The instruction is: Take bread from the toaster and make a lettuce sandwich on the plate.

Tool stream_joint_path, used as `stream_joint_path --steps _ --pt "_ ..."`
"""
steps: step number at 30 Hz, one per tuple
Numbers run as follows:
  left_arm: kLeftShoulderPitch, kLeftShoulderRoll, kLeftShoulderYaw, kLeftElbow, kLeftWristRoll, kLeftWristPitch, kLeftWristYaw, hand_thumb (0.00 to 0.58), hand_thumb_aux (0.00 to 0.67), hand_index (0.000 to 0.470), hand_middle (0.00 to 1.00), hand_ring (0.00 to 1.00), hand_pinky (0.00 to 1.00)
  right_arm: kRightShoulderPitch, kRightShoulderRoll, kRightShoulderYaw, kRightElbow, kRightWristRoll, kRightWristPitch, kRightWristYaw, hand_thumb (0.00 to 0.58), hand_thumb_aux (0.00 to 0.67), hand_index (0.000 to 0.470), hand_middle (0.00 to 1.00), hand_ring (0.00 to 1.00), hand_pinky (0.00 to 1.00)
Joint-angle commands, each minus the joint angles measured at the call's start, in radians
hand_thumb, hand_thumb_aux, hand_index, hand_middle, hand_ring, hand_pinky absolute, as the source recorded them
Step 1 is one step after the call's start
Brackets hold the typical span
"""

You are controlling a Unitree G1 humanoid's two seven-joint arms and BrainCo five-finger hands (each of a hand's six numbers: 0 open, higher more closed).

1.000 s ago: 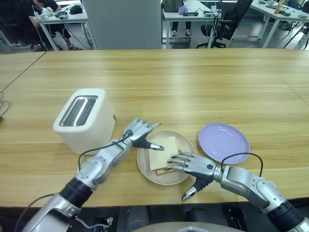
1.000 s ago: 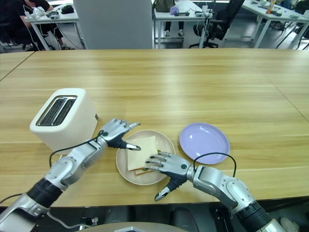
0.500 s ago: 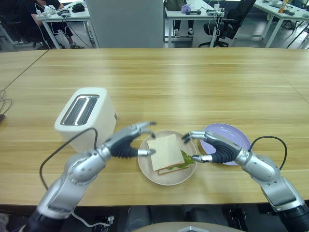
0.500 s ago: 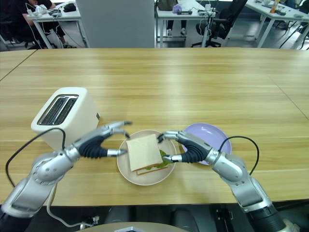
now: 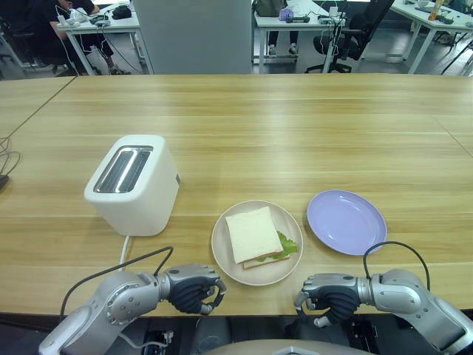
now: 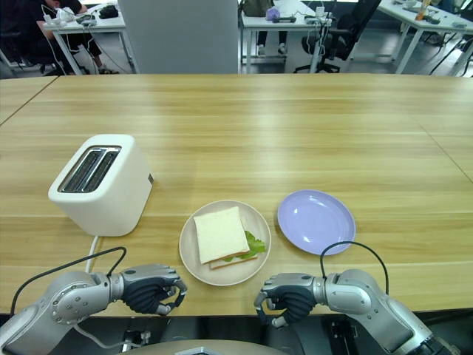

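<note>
The left robot hand (image 5: 194, 287) sits at the near edge of the worktop (image 5: 259, 126), its fingers curled into a fist with nothing in them. The right robot hand (image 5: 330, 294) sits at the same edge, likewise balled up and holding nothing. The two are well apart from each other.

The beige plate (image 5: 219, 248) lies at about 1 o'clock from the left robot hand and 11 o'clock from the right one, touched by neither. On it rests the sandwich (image 5: 253, 235): a slice of white bread on top, with lettuce (image 5: 287, 245) poking out at its 4 o'clock side.

An empty purple plate (image 5: 346, 222) lies just beside the beige plate at 3 o'clock. The white toaster (image 5: 134, 188) stands near the beige plate at 10 o'clock.
</note>
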Motion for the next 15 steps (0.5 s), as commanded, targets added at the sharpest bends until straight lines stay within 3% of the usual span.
stream_joint_path --steps 1,8,12,15 --pt "-0.077 -0.05 -0.083 0.108 0.101 -0.019 -0.004 0.58 0.67 0.46 1.0 1.0 1.0 -0.054 0.042 0.049 0.095 -0.101 -0.025 -0.017 0.58 0.67 0.46 1.0 1.0 1.0" --pt "-0.248 -0.173 -0.203 0.341 0.234 -0.016 -0.008 0.58 0.67 0.46 1.0 1.0 1.0 -0.289 0.232 0.138 0.365 -0.344 -0.082 -0.203 0.58 0.67 0.46 1.0 1.0 1.0" --pt "-0.396 -0.233 -0.256 0.572 0.319 -0.031 0.045 0.58 0.67 0.46 1.0 1.0 1.0 -0.482 0.324 0.183 0.565 -0.586 -0.106 -0.553 0.58 0.67 0.46 1.0 1.0 1.0" --pt "-0.581 -0.285 -0.274 0.74 0.474 -0.018 0.289 0.58 0.67 0.46 1.0 1.0 1.0 -0.609 0.364 0.187 0.67 -0.718 -0.05 -0.818 0.58 0.67 0.46 1.0 1.0 1.0"
